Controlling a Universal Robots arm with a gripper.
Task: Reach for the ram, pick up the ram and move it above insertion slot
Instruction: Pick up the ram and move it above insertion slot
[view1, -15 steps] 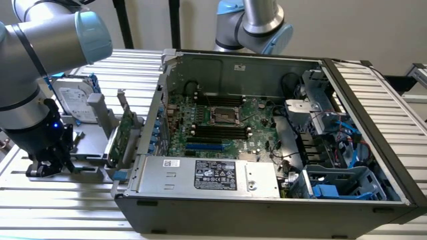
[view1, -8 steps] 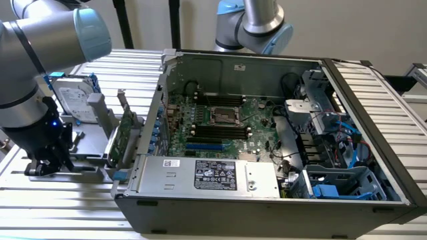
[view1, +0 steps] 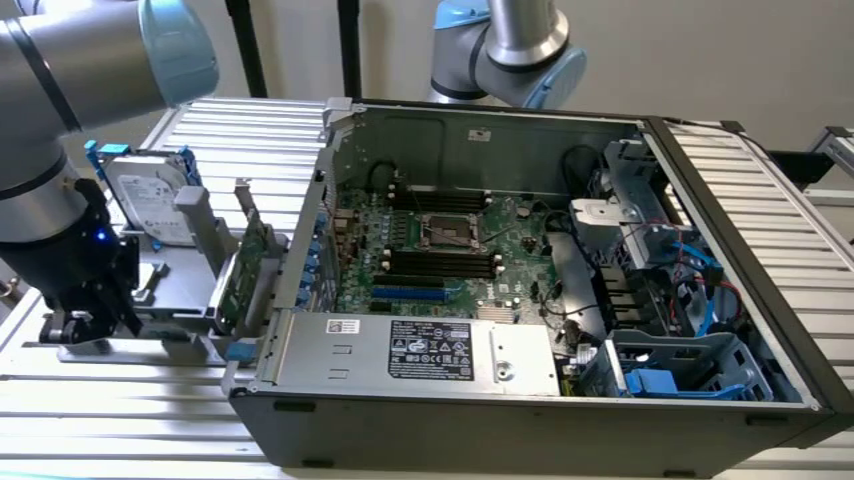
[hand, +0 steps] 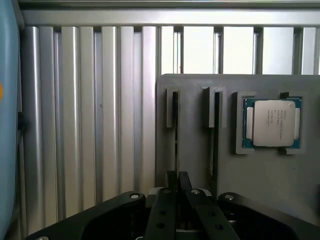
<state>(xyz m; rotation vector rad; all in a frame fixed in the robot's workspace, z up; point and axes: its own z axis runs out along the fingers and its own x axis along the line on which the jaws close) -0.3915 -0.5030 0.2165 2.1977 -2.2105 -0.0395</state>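
The ram (hand: 176, 131) stands on edge in a narrow slot of the grey holder block (hand: 195, 165), seen as a thin dark strip. My gripper (hand: 178, 179) is right over its near end, its black fingers (hand: 170, 178) pressed together on the strip. A second thin stick (hand: 215, 135) stands in the neighbouring slot. In the exterior view my gripper (view1: 78, 322) is low at the holder, at that view's left, outside the open computer case (view1: 534, 420). The dark memory slots (view1: 434, 262) lie on the motherboard beside the processor socket (view1: 447, 230).
A processor chip (hand: 272, 122) sits in a recess of the holder. A hard drive (view1: 144, 195) and a green expansion card (view1: 247, 270) stand between my arm and the case wall. A second robot arm (view1: 514, 50) rises behind the case. Ribbed metal table (view1: 134, 400) lies underneath.
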